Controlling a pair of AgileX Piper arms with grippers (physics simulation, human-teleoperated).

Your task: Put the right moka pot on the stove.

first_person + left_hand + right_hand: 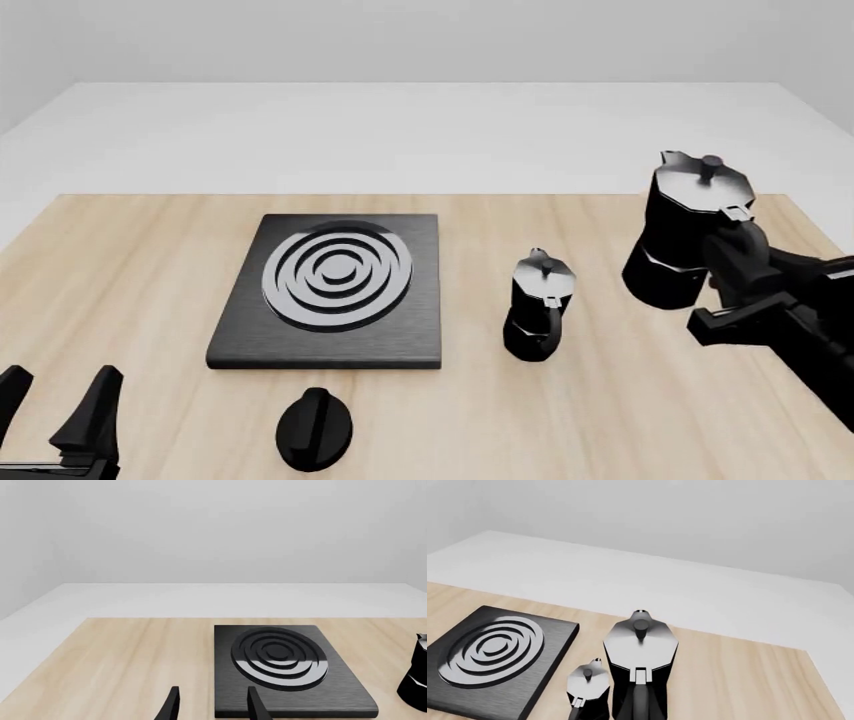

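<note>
My right fingers [727, 262] sit at the handle side of the right pot [687, 232], closed on or around the handle as far as I can judge; the fingertips themselves are hidden behind the pot and arm in the front view and out of frame in the right wrist view, so I can't confirm the clamp. The pot looks upright and seems raised off the surface [134, 290] at the far right, though I can't be sure from these views. The stove [247, 335] lies to my left, well apart, with the small pot [538, 315] standing between the two, slightly nearer me. That's the relation that matters: the path to the burner [338, 275] runs leftward over or behind the small pot, so I'd keep height until past it. Right arm is clearly the one for this. My left fingers [56, 408] are spread wide, holding nothing, low at the near-left corner, pointing toward the stove's near edge. A knob [315, 428] sits just in front of the stove, off my path.
</note>
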